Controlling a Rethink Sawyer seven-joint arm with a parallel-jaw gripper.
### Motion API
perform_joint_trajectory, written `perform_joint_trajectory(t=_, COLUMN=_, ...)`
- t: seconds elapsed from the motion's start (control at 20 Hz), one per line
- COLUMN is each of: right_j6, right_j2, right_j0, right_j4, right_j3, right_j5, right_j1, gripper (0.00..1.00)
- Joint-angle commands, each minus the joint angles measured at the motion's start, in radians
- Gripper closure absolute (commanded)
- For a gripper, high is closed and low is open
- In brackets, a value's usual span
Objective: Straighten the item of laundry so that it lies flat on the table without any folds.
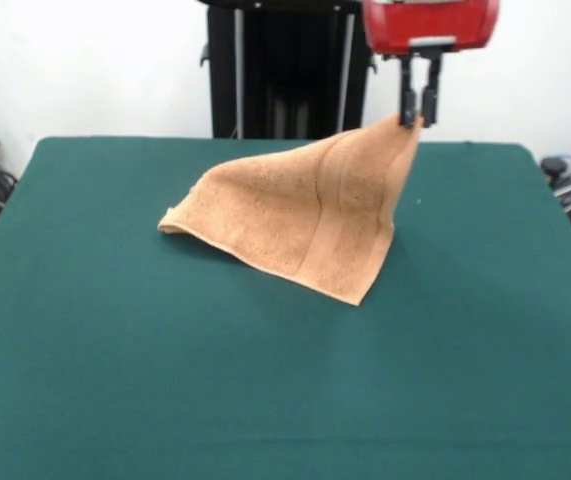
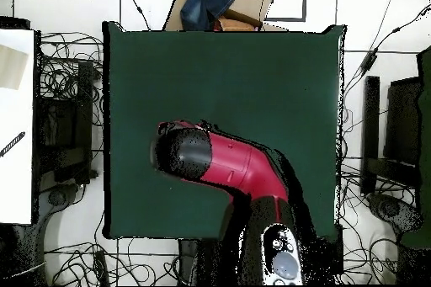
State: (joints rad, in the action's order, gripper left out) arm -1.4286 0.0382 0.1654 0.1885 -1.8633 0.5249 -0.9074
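1. Nearest the front camera lies a broad bare stretch of the one bench, its dark green top spreading well past everything on it.
2. Farther back, about mid-bench and a little to the picture's right, sits the single item of laundry, a peach-orange terry towel. Its lower edges touch the bench: one corner points toward the camera and another trails off to the picture's left.
3. The towel is not flat. It rises like a tent from those low edges to one raised corner at the upper right, and a woven band stripe runs down its sloping face.
4. At that raised corner is the one end effector, its two dark fingers hanging straight down and clenched on the towel's tip, holding it clear of the bench.
5. Above the fingers the arm's red housing comes in at the picture's top edge, with the black pedestal behind it at the bench's far side.
6. In the overhead view the red and black arm reaches from the base at the bottom, up and to the left over the bench; its bulk hides the towel and the fingers there.
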Motion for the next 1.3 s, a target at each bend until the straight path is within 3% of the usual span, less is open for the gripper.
perform_joint_trajectory(t=0.05, right_j6=-0.381, right_j2=-0.061, right_j0=-0.087, right_j4=0.066, right_j3=-0.020, right_j5=0.077, right_j1=-0.014, gripper=1.00)
perform_joint_trajectory(t=0.35, right_j6=-0.465, right_j2=-0.121, right_j0=-0.192, right_j4=0.091, right_j3=0.045, right_j5=0.138, right_j1=-0.011, gripper=1.00)
perform_joint_trajectory(t=0.7, right_j6=-0.551, right_j2=-0.161, right_j0=-0.259, right_j4=0.084, right_j3=0.134, right_j5=0.259, right_j1=-0.024, gripper=1.00)
perform_joint_trajectory(t=1.05, right_j6=-0.577, right_j2=-0.156, right_j0=-0.252, right_j4=0.069, right_j3=0.174, right_j5=0.321, right_j1=-0.038, gripper=1.00)
perform_joint_trajectory(t=1.3, right_j6=-0.534, right_j2=-0.105, right_j0=-0.203, right_j4=0.068, right_j3=0.168, right_j5=0.187, right_j1=0.067, gripper=1.00)
